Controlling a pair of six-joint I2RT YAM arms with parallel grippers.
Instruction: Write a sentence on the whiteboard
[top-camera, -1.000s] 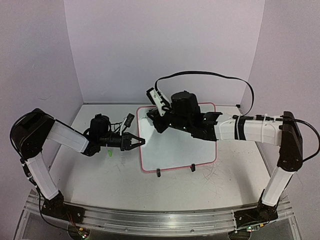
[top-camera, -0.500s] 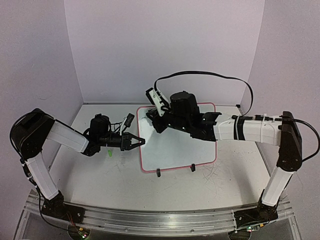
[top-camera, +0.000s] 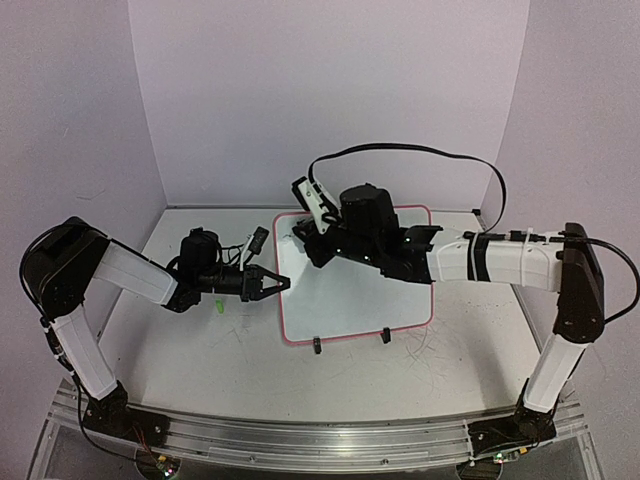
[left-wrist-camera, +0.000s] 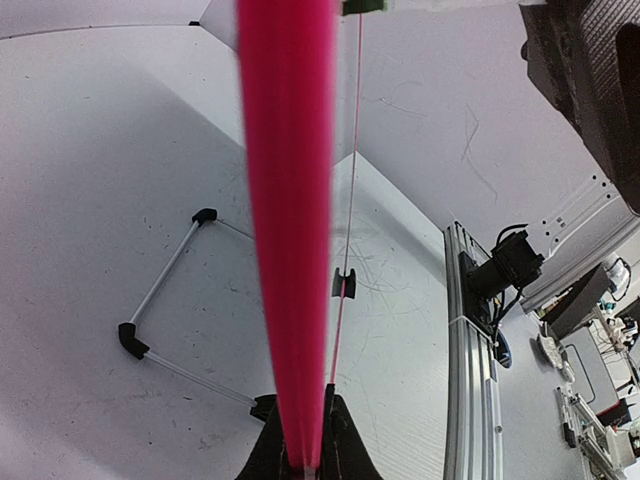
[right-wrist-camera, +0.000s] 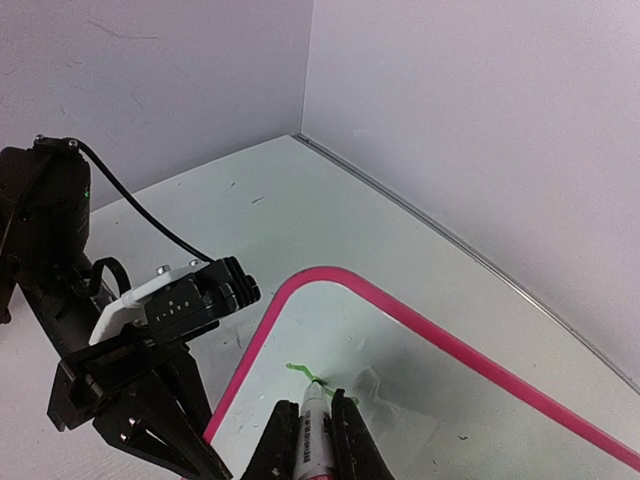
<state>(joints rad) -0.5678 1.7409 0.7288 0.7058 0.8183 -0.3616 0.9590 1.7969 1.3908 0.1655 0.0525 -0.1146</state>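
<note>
The whiteboard (top-camera: 350, 290), white with a red-pink rim, stands tilted on its silvery wire stand at mid-table. My left gripper (top-camera: 280, 284) is shut on its left edge; in the left wrist view the rim (left-wrist-camera: 290, 250) runs straight up from the closed jaws of the left gripper (left-wrist-camera: 303, 465). My right gripper (top-camera: 300, 235) is shut on a white marker (right-wrist-camera: 313, 430), whose tip touches the board (right-wrist-camera: 450, 400) near its top left corner. The sentence shows only as a short green stroke (right-wrist-camera: 305, 372) beside the tip. The right gripper (right-wrist-camera: 312, 445) sits just below that stroke.
A small green thing (top-camera: 217, 304) lies on the table under the left arm. The stand's two black feet (top-camera: 317, 346) rest at the board's near edge, and its wire frame (left-wrist-camera: 165, 290) shows behind the board. The left arm's wrist (right-wrist-camera: 150, 320) is close beside the board's left rim.
</note>
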